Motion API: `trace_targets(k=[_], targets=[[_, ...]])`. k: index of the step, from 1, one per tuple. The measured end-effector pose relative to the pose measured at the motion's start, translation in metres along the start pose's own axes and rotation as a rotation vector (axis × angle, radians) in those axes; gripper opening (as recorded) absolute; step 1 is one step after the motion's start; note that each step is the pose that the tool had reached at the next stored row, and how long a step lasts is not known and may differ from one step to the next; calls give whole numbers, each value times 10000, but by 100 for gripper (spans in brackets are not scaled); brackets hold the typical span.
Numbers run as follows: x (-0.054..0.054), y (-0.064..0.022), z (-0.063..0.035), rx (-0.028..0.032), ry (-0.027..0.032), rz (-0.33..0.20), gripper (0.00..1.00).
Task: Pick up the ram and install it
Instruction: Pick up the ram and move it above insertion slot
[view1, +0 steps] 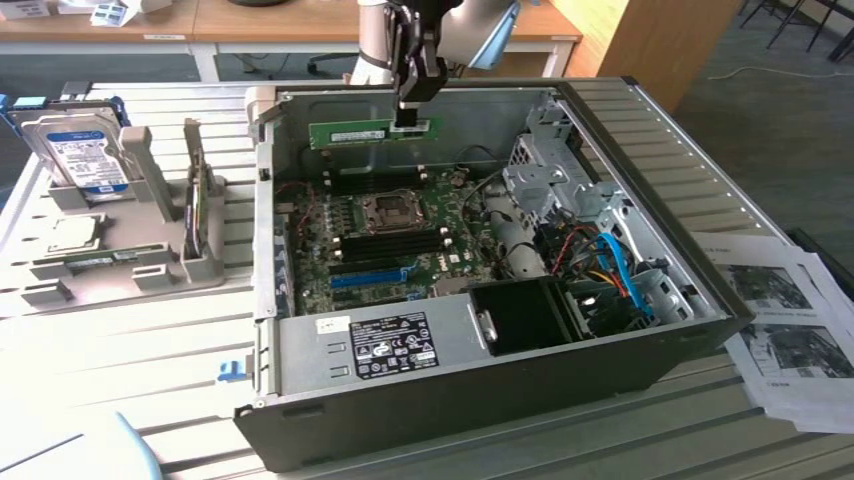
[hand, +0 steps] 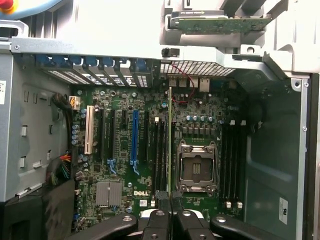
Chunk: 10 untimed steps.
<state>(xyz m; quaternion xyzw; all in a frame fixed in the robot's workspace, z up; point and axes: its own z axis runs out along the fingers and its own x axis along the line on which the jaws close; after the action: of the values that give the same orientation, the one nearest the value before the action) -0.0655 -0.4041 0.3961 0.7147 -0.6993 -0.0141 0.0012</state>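
Above the open computer case (view1: 441, 410), near its rear wall: the pincer (view1: 415, 127) is clamped narrow on the ram (view1: 350, 134), close to the stick's end on the exterior view's right. The green stick hangs level and on edge, clear of the board below.

Case contents:
- a green motherboard (view1: 400, 240) with a processor socket (view1: 391, 208), dark memory slots on both sides of it, and a long blue slot (view1: 367, 277)
- a labelled power supply (view1: 387, 345)
- a black fan shroud (view1: 527, 315)
- blue cables (view1: 621, 270) beside the drive cage (view1: 547, 170)

Wrist view: the ram appears edge-on between the fingers (hand: 161, 220), over the dark slots just beside the socket.

Exterior view's left: a grey holder (view1: 147, 270) on the slatted surface (view1: 134, 350) carries an upright hard drive (view1: 83, 150) and a square chip (view1: 74, 235).
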Motion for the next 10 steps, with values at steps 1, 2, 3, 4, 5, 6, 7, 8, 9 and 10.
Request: trace_targets(k=[1, 2, 3, 4, 5, 6, 7, 8, 9, 10], targets=[[0, 0, 0, 0, 1, 0, 11], [0, 0, 0, 0, 0, 0, 11], [0, 0, 0, 0, 0, 1, 11], [0, 0, 0, 0, 0, 0, 11], [0, 0, 1, 0, -1, 1, 11], [0, -2, 1, 0, -1, 0, 11], [1, -6, 1, 1, -2, -2, 11], [1, -10, 2, 2, -4, -1, 11], [1, -16, 1, 2, -5, 0, 11], [1, -21, 1, 1, -7, 0, 11]])
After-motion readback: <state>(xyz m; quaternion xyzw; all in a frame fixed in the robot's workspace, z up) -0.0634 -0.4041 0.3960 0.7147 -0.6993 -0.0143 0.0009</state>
